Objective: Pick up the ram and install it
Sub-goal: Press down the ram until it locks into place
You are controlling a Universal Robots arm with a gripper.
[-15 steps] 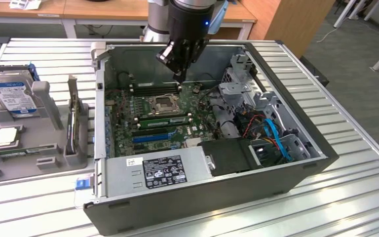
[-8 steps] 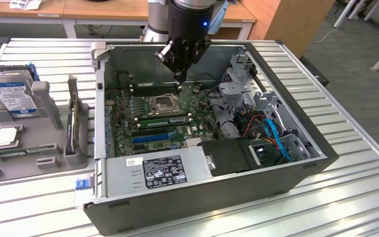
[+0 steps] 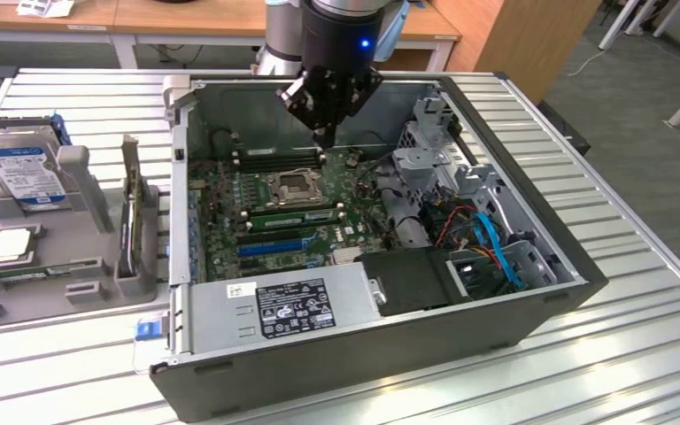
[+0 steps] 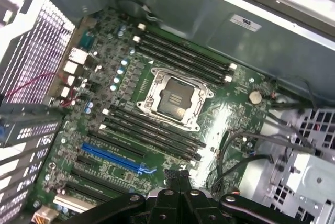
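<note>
The hand [image 3: 326, 133] is seen closed and empty above the motherboard [image 3: 272, 232] inside the open computer case [image 3: 529, 305]. A ram stick [image 3: 295, 213] is seated in a slot just beside the processor socket [image 3: 293, 187].

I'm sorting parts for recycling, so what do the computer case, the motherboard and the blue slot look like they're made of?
Computer case: likely sheet metal, dull grey, with thin folded edges. Motherboard: green circuit board, glossy, probably fibreglass laminate with fine traces. Blue slot: looks like moulded plastic with a smooth, uniform colour.
</note>
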